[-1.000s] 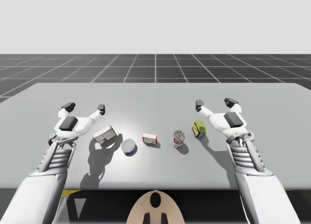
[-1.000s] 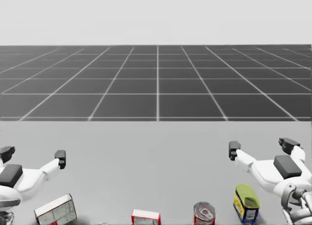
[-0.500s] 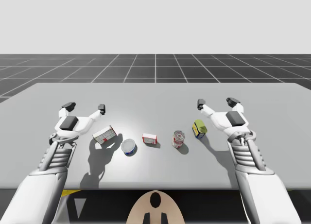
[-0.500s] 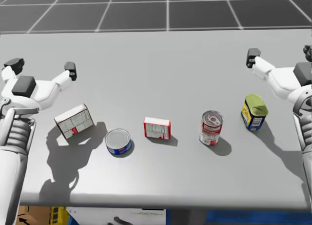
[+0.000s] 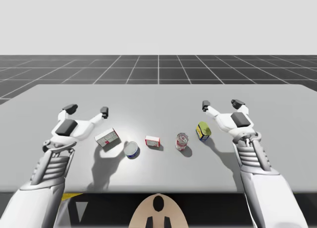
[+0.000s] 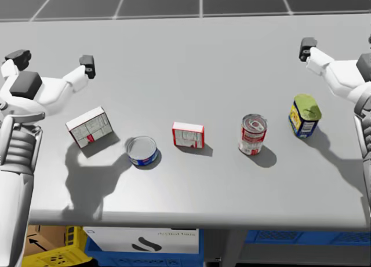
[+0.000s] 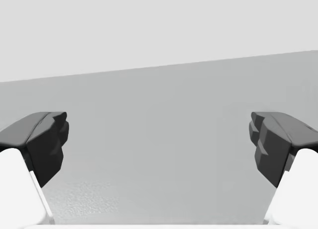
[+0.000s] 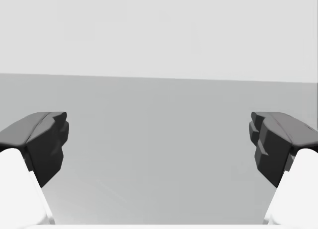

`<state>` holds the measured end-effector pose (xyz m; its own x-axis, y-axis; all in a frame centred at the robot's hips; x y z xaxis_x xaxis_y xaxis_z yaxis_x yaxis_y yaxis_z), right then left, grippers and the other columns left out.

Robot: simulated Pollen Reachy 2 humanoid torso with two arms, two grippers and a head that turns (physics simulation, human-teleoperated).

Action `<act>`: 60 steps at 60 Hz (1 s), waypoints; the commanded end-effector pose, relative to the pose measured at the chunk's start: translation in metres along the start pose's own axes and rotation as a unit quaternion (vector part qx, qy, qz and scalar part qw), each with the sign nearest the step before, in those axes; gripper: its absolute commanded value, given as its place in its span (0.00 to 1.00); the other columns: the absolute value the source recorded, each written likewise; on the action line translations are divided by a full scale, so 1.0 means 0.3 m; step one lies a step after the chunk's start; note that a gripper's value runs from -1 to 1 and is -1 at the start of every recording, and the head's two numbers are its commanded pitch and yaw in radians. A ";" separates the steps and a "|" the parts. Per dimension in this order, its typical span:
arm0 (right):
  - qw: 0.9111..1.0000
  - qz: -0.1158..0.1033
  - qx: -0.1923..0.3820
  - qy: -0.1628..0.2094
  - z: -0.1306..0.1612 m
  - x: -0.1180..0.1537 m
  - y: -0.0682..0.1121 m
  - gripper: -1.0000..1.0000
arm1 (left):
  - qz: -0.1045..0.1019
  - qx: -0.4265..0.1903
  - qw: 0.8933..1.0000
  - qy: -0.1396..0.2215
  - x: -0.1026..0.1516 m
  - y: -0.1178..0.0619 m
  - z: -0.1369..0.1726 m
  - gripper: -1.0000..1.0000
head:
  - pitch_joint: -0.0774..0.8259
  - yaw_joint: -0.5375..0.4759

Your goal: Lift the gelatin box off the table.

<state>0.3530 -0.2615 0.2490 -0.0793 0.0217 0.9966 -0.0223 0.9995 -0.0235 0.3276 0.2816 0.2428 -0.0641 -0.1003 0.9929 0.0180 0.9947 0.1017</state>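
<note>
The gelatin box [image 5: 152, 141] is a small flat red-and-white carton. It's sitting mid-counter between a squat blue tin [image 5: 131, 150] and an upright red-and-white can [image 5: 182, 141]. The counter [image 5: 158, 102] is smooth matte grey, with a dark grid floor [image 5: 158, 69] behind. My left tool [image 5: 86, 109] and right tool [image 5: 221, 105] hover near the row's ends, both wide open and gripping nothing.

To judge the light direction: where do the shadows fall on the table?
Head view: the red can and the small red-and-white box cast short shadows rightward, toward the near edge; high view: my left arm's dark shadow lies on the table beside the blue can.
</note>
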 end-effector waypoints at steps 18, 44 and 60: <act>1.000 0.010 -0.007 0.008 -0.019 -0.018 0.000 0.00 | -0.014 -0.156 0.983 0.097 0.123 -0.213 0.291 0.00 | 0.84 0.58; 1.000 0.009 -0.011 -0.002 -0.010 -0.002 -0.007 0.00 | 0.023 -0.246 0.958 0.146 0.042 -0.410 0.417 0.00 | 0.84 0.59; 1.000 0.009 -0.011 -0.004 -0.008 0.002 -0.009 0.00 | 0.044 -0.246 0.954 0.165 -0.018 -0.539 0.350 0.00 | 0.84 0.59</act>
<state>0.3559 -0.2639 0.2491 -0.0848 0.0405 0.9956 0.0014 0.9992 -0.0405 0.2125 0.1523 0.2237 0.2280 -0.1677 0.9591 0.4916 0.8701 0.0352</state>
